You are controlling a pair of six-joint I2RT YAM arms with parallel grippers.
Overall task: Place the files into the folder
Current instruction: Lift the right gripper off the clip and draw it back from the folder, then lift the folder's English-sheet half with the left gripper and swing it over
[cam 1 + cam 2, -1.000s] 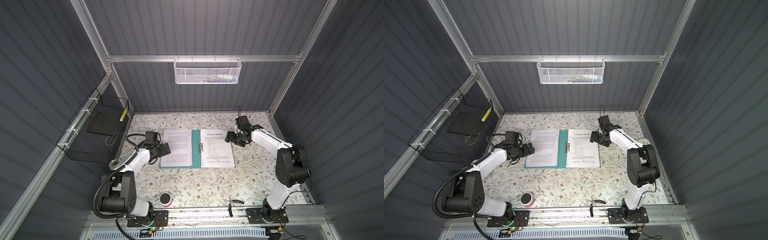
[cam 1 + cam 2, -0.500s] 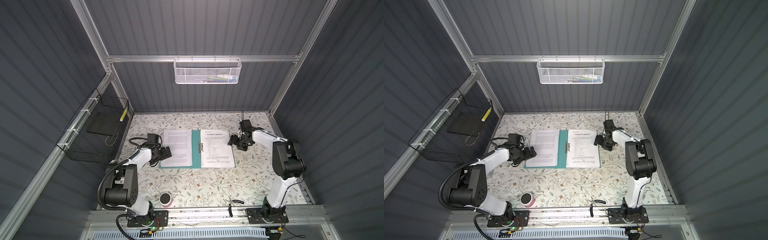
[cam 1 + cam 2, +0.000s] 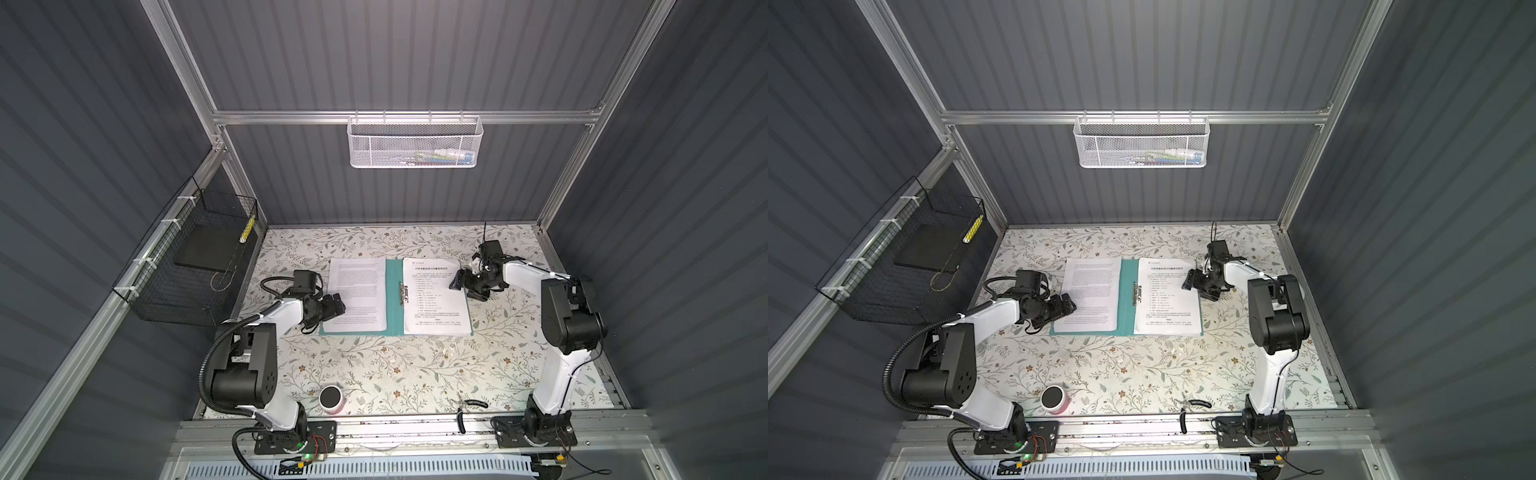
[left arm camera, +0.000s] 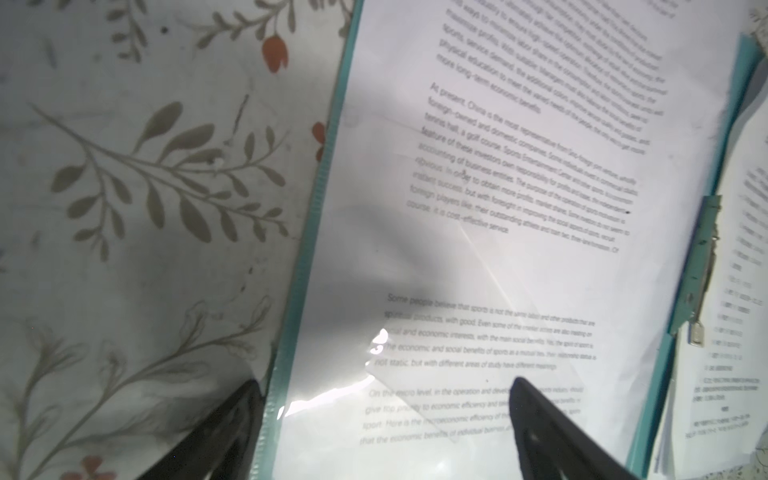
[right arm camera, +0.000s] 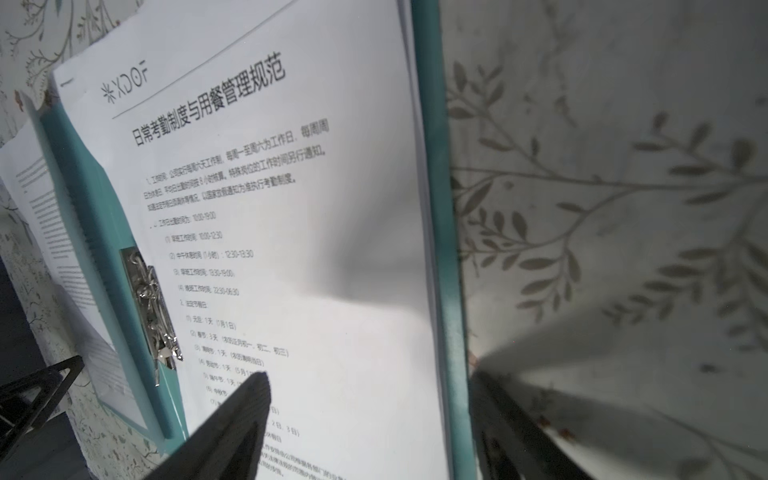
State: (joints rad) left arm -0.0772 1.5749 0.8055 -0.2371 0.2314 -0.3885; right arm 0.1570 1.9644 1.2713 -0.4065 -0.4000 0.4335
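Note:
The teal folder (image 3: 394, 307) (image 3: 1127, 299) lies open and flat on the floral table. White printed files cover both halves: one sheet (image 3: 357, 291) on the left and a stack (image 3: 436, 299) on the right. A metal clip (image 5: 151, 307) runs along the spine. My left gripper (image 3: 337, 301) (image 4: 384, 382) is open and low, straddling the folder's left edge (image 4: 316, 216). One finger is over the table and the other over the sheet (image 4: 498, 166). My right gripper (image 3: 464, 287) (image 5: 370, 375) is open too, straddling the right edge (image 5: 436, 166) beside the stack (image 5: 270, 187).
A black wire basket (image 3: 166, 291) with a dark slab inside hangs on the left wall. A white mesh basket (image 3: 415, 141) hangs on the back wall. A small round pink container (image 3: 331, 399) and a black tool (image 3: 473, 404) lie near the front rail.
Both arms have folded lower. The right gripper has slid slightly nearer along the folder's right edge and the left has edged inward over the left edge. The folder and sheets have shifted slightly to the right.

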